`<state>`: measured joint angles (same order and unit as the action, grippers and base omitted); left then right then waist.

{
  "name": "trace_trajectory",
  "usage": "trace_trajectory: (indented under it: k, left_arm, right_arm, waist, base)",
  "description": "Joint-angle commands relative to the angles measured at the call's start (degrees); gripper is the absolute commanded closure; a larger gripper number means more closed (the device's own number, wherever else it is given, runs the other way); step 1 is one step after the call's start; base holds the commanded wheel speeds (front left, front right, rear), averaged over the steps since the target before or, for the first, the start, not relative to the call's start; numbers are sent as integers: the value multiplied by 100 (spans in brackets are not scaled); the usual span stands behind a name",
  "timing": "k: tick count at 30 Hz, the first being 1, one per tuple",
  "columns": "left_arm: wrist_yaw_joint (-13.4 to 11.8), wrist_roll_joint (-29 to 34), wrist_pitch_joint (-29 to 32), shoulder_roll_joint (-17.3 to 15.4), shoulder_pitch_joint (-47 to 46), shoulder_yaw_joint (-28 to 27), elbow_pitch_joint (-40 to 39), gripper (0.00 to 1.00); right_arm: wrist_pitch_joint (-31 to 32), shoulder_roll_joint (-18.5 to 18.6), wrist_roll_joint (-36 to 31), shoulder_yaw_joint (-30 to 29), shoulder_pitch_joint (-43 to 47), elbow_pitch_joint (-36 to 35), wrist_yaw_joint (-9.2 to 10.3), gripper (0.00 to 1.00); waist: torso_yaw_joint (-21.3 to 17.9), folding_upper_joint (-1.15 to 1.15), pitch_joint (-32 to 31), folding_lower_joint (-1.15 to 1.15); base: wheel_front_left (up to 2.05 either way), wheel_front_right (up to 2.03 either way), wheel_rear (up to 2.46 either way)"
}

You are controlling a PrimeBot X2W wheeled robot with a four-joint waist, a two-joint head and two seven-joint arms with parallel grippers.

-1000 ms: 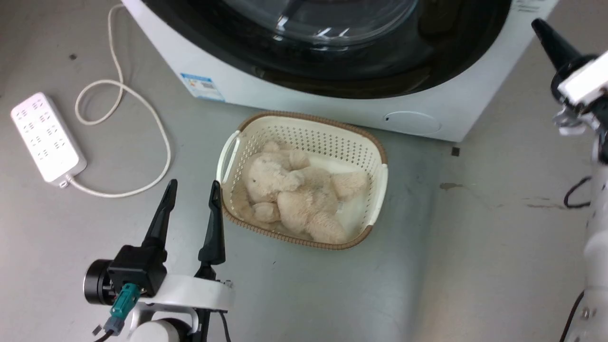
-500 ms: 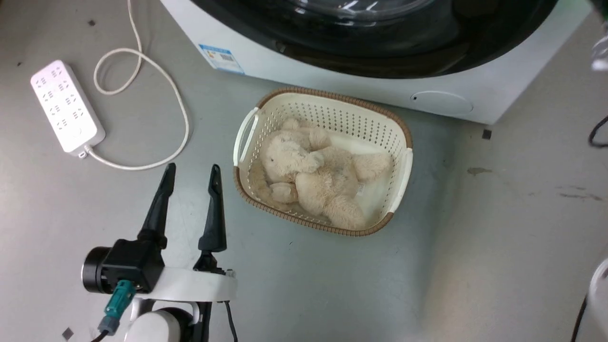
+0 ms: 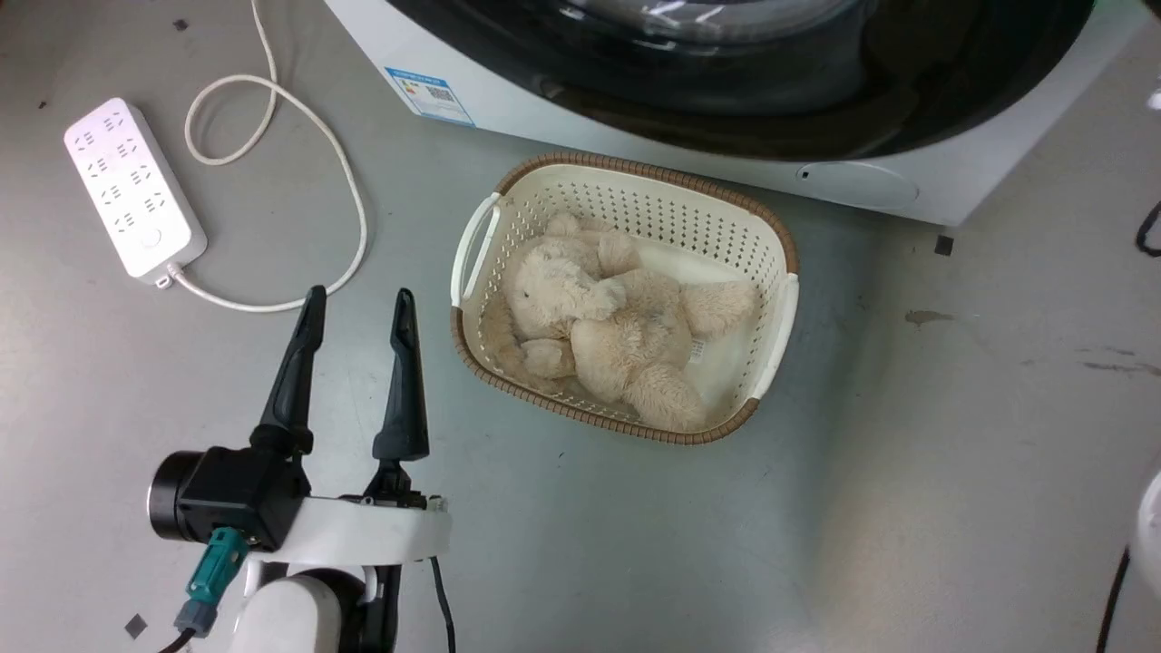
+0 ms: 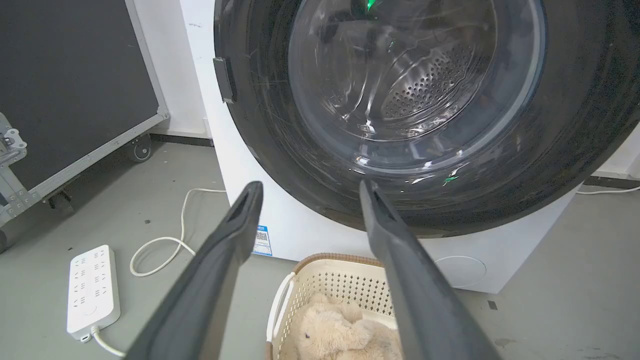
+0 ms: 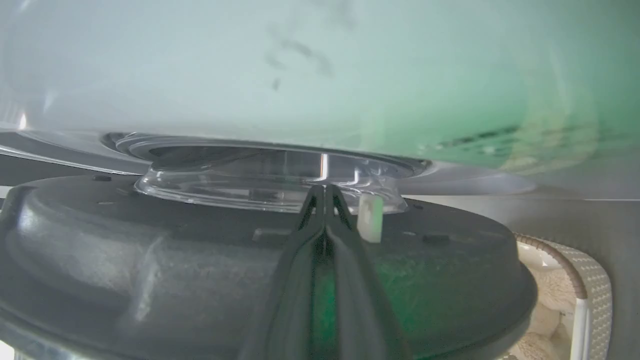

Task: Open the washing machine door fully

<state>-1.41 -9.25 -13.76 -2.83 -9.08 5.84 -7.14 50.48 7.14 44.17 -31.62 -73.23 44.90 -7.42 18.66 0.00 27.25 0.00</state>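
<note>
The washing machine (image 3: 508, 100) is a white box along the head view's top edge, with a blue label (image 3: 438, 93) and a round flap (image 3: 862, 181). Its glossy black washing machine door (image 3: 726, 91) stands ajar. From the left wrist, the washing machine door (image 4: 300, 165) shows its outer face, with the drum visible through the glass bowl (image 4: 415, 85). My left gripper (image 3: 358, 299) hangs open and empty over the floor, left of the basket and well short of the door. My right gripper (image 5: 325, 189) is shut, empty, lying along the door's grey inner face (image 5: 150, 260) beside the clear bowl (image 5: 225, 190), under the machine's white front (image 5: 250, 75).
A cream perforated basket (image 3: 635, 177) holding a beige plush bear (image 3: 617, 336) sits on the floor just before the machine. A white power strip (image 3: 131, 190) and its looped cable (image 3: 345, 181) lie at the left. A black wheeled case (image 4: 75, 90) stands left of the machine.
The head camera has shifted, so the whole picture moved. My right gripper, at the upper right a second ago, has left the head view. The left gripper has kept its place and stays open.
</note>
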Motion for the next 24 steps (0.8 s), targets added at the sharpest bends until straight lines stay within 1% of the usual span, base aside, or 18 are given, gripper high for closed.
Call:
trace_trajectory:
  k: [1, 7, 11, 14, 18, 24]
  left_arm:
    - [-11, -12, -59, -5, -112, -23, -35, 0]
    - [50, 35, -124, -5, -82, -30, 3, 0]
    - [91, 78, -124, -5, 34, -41, 64, 0]
    - [127, 120, -124, -5, 135, -32, 117, 0]
    - [165, 159, -124, -5, 252, -33, 207, 0]
    - [241, 205, -124, -5, 411, -50, 326, 0]
  right_arm:
    - [199, -211, 136, -46, -22, 79, -7, 100]
    - [687, -338, 306, -232, 284, -126, -7, 100]
    - [906, -396, 313, -192, 727, -332, -7, 100]
    - [1133, -417, 277, -21, 1125, -486, -7, 100]
    - [1309, -423, 664, 364, 1551, -512, -7, 100]
    - [1243, -424, 1523, 1304, 2177, -486, -7, 100]
  waist:
    - [-24, 0, -34, 0]
    - [-119, 0, -235, 0]
    - [-238, 0, -508, 0]
    - [-308, 0, -713, 0]
    - [-372, 0, -959, 0]
    - [-403, 0, -1285, 0]
  base:
    - [0, 0, 0]
    - [0, 0, 0]
    - [0, 0, 0]
    - [0, 0, 0]
    - [0, 0, 0]
    - [0, 0, 0]
